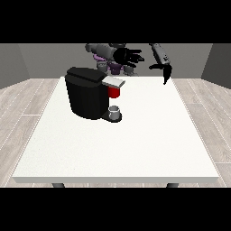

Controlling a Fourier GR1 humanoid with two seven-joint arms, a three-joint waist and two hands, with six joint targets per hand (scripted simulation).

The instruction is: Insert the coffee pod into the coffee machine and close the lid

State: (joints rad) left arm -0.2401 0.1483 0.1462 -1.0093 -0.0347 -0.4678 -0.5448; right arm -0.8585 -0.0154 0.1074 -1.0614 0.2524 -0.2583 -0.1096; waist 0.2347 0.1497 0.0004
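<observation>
— Where is the coffee machine (86, 94) found?

— It is set on the white bench (135, 144), toward the view's left and the far edge. A red part (114, 92), likely the coffee pod, is seen under the grey lid (114, 81), which sticks out to the right. A small grey cup (115, 111) is placed on the black base below it.

— Which hand is nearer?

— The hand at the view's left (125, 56) is held just above and behind the machine, so the lid lies below it and a little toward the camera. Its fingers are seen spread wide, and nothing is held. The hand at the view's right (165, 70) is hung well apart, off to the right (fingers pointed down, relaxed, nothing pinched).

— How is the lid laid?

— Its long side is run left to right, nearly flat. Whether it is fully shut cannot be told.

— What are the things like?

— The machine is dark, smooth and boxy with rounded corners. The lid looks like flat grey metal. The bench is plain and smooth.
</observation>
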